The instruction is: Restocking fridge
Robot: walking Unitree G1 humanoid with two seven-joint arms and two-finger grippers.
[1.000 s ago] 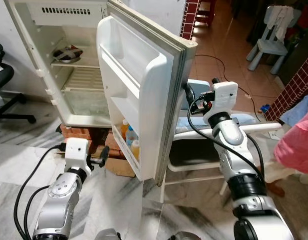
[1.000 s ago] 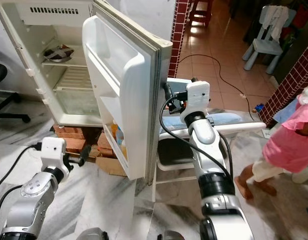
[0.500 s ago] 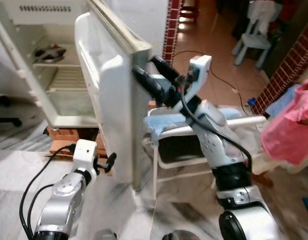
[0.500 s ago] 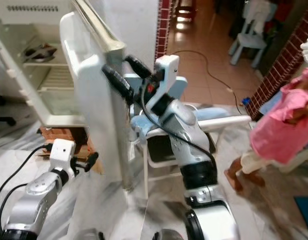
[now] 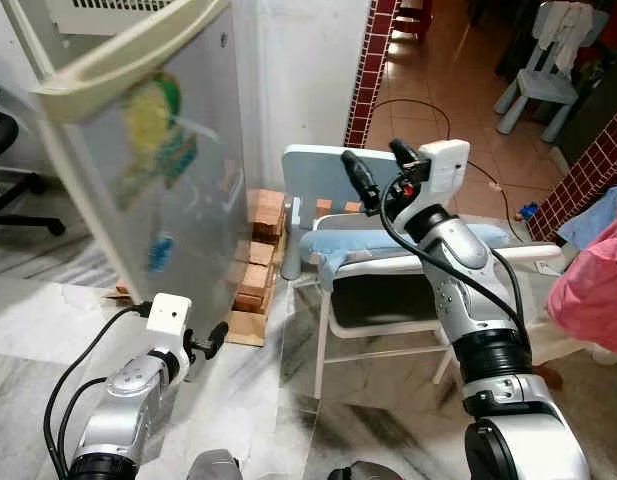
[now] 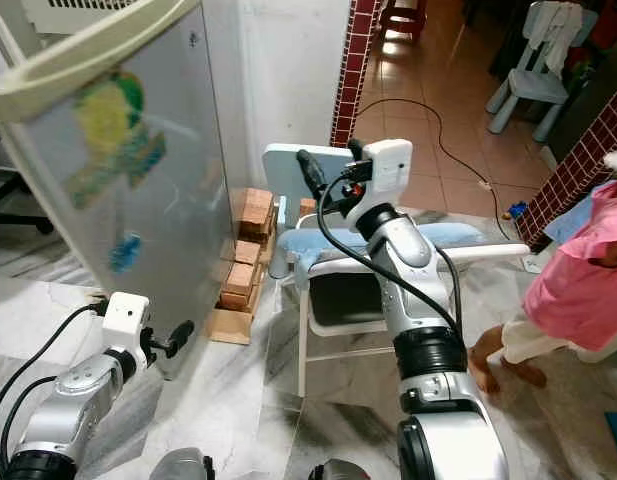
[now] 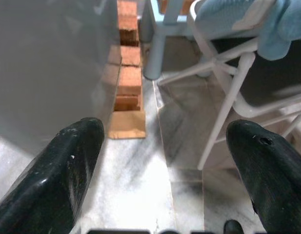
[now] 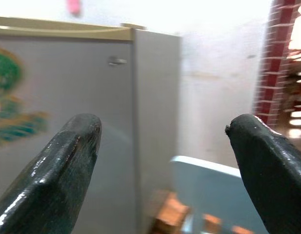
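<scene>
The fridge door stands at the left of the scene, blurred, its grey outer face turned toward the camera with colourful stickers on it and a cream top edge. The fridge sits raised on a stack of bricks, with a flat piece of cardboard on the marble floor beside them.

The right hand is raised in the air just right of the door, apart from it, above the back of a pale blue chair; its two black fingers are spread wide with nothing between them. A light blue cloth lies over the seat of a separate white-framed folding chair.

The left hand is held low near the door's bottom corner, over the floor, fingers likewise wide apart and holding nothing.

At the far right edge is a person in a pink garment, bare feet on the floor. Farther back, on the tiled floor, a black cable trails and a small light blue chair stands.
</scene>
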